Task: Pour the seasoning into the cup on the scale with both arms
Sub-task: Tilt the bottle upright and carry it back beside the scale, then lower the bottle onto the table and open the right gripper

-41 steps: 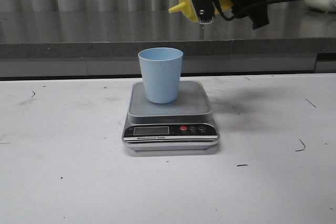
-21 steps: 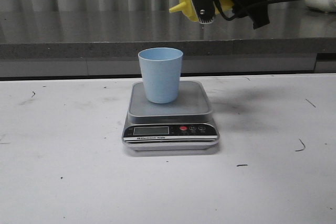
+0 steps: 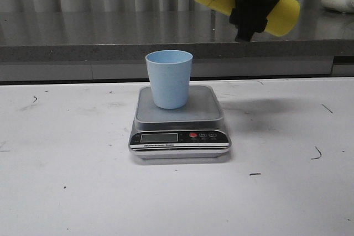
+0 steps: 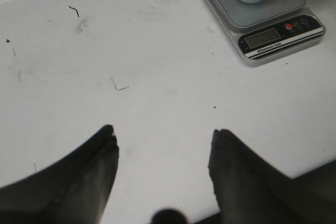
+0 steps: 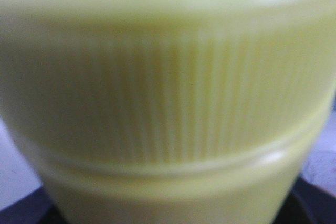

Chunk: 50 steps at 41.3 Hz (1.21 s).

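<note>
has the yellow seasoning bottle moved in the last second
Yes. The seasoning bottle, held by the right gripper, has swung: its nozzle, earlier pointing left above the cup, now leaves the frame's top, and its body extends right.

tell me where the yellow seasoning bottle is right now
In the front view the seasoning bottle is held tilted in the right gripper, up in the air above and to the right of the cup on the scale.
</note>
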{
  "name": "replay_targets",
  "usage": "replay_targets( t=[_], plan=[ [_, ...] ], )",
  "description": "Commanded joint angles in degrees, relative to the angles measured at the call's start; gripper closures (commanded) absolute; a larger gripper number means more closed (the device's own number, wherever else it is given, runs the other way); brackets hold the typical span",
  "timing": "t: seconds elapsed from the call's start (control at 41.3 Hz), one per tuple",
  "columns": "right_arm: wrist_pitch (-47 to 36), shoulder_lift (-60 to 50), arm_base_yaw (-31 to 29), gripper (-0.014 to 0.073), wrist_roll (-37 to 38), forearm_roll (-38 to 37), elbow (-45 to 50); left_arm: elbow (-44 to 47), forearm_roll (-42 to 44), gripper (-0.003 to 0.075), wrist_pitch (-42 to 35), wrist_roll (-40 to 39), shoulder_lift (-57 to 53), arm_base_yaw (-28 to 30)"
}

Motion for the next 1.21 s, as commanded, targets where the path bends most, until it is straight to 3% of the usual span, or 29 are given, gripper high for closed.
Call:
replay_targets(
  t=[0.0, 0.169, 0.29, 0.508, 0.677, 0.895, 0.967, 1.185],
  plan=[
    [2.64, -3.58, 0.02, 0.0253, 5.08, 0.80, -2.35, -1.53, 0.28, 0.0333, -3.71, -0.18, 0.10, 0.14],
    [3.65, -5.66, -1.40, 0.0253, 6.08, 10.94, -2.25, -1.53, 0.28, 0.0333, -3.71, -0.18, 0.10, 0.14],
    [1.27, -8.49, -5.58, 0.0253, 6.08, 19.09, -0.09, -1.53, 0.28, 0.0333, -3.71, -0.18, 0.10, 0.14],
    [-20.11, -17.72, -15.69, 0.0253, 7.13, 29.25, 15.09, -1.53, 0.28, 0.0333, -3.71, -0.18, 0.10, 0.14],
    [-40.68, -19.52, -25.26, 0.0253, 9.98, 30.16, 24.77, -1.53, 0.28, 0.0333, -3.71, -0.18, 0.10, 0.14],
    [-59.98, -17.69, -34.77, 0.0253, 8.67, 30.28, 31.13, -1.53, 0.28, 0.0333, -3.71, -0.18, 0.10, 0.14],
    [-64.09, -16.36, -36.26, 0.0256, 5.81, 32.34, 31.95, -1.53, 0.28, 0.0333, -3.71, -0.18, 0.10, 0.14],
    [-64.14, -11.60, -35.85, 0.0256, -5.81, 46.84, 32.03, -1.53, 0.28, 0.0333, -3.71, -0.18, 0.10, 0.14]
  ],
)
